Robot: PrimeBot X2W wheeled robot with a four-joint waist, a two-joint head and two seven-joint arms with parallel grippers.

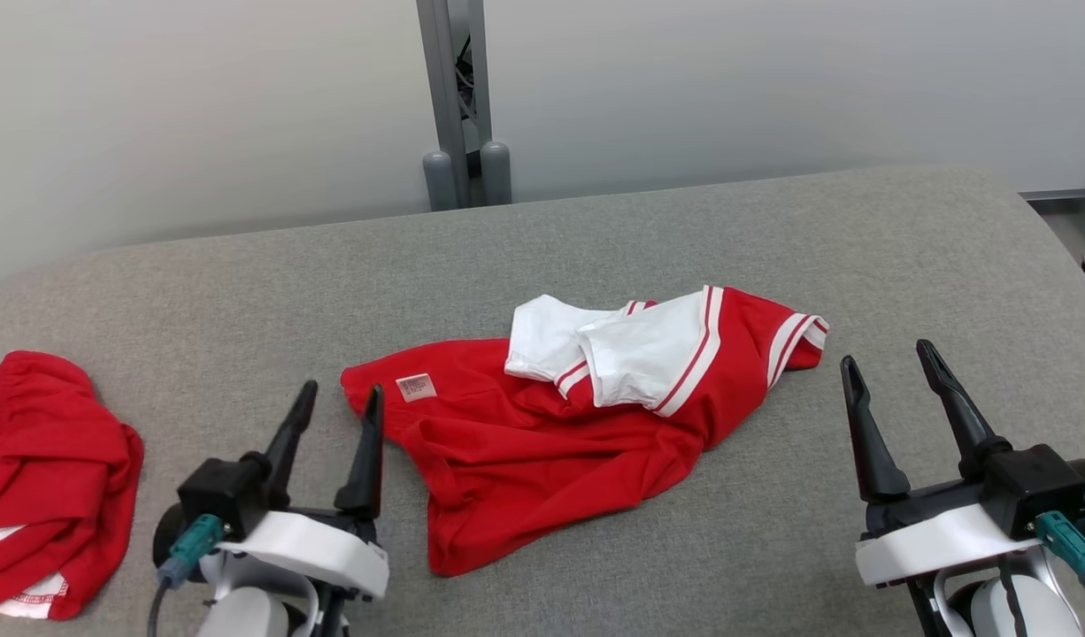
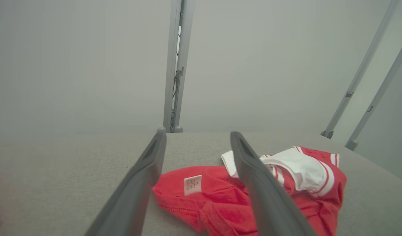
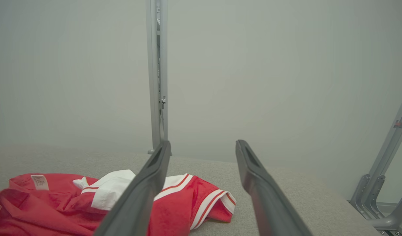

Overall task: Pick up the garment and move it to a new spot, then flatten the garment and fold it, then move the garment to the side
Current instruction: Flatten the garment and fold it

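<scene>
Crosswise on the table (image 1: 773,230) the crumpled garment (image 1: 542,442) was found, its label corner just beside the left tool (image 1: 343,394), the right tool (image 1: 888,352) farther off; both were held wide open, empty

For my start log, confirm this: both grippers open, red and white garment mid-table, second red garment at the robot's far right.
Wrong side: the head view shows the second red garment at the robot's far left. Left gripper and right gripper are open; the red and white garment lies in the middle of the table.
</scene>
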